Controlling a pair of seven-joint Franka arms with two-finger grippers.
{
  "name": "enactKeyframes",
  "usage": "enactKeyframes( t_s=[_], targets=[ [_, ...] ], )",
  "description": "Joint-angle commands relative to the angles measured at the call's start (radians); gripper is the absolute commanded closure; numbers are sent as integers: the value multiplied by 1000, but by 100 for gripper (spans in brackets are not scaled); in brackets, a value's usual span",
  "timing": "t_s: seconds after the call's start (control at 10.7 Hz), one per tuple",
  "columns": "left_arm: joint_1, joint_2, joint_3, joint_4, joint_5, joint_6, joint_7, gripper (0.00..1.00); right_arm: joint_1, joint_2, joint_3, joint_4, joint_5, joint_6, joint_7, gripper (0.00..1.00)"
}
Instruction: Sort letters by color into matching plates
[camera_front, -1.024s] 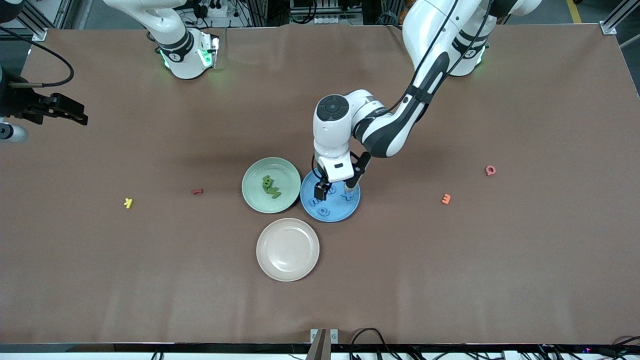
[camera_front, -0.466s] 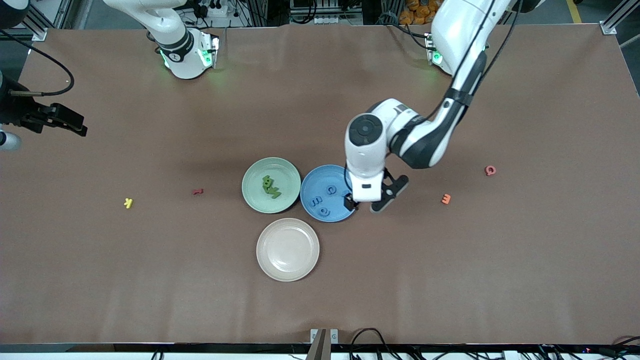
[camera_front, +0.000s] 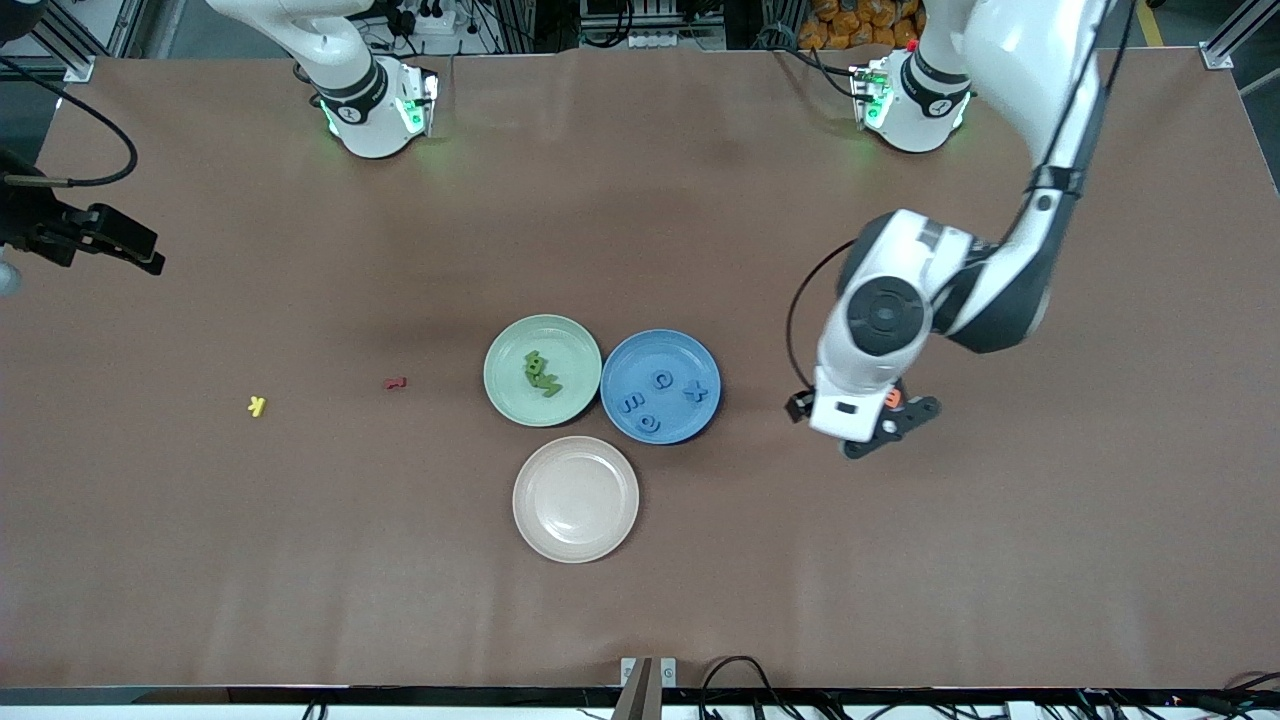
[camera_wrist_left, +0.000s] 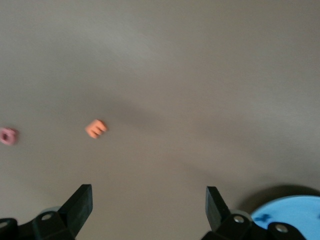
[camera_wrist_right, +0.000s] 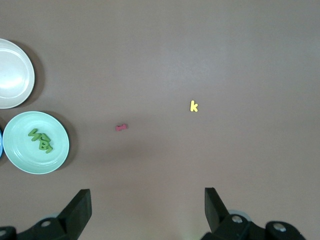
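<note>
Front view shows the left arm bent down from its base, its left gripper (camera_front: 862, 428) hanging over bare table beside the orange letter (camera_front: 894, 398), fingers spread apart and empty, well clear of the blue plate (camera_front: 690, 420), which holds four blue letters (camera_front: 662, 379). Green letters (camera_front: 541, 374) lie piled in the green plate (camera_front: 510, 350), which touches the blue one. The right gripper (camera_wrist_right: 147, 210) waits, fingers apart, high over the right arm's end, above the yellow letter (camera_front: 257, 405) and red letter (camera_front: 396, 382) on open table.
</note>
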Motion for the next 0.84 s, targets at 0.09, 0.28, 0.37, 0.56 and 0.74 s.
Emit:
enactKeyframes(
  t_s=[0.09,0.28,0.37,0.56,0.74],
  targets=[
    [174,-102,-14,-6,-42,-155,423,0,1,-2,-2,10,3,19,31,0],
    [228,-113,-14,29,-81,-197,548,0,1,-1,-2,10,1,22,31,0],
    [234,-119,-14,30,-113,-209,549,0,1,-1,-2,10,1,22,31,0],
    [237,-171,-2,37,-145,-211,547,0,1,-1,-2,10,1,20,31,0],
    [295,-236,-11,32,-156,-238,552,0,-5,1,-1,8,1,19,31,0]
  ],
)
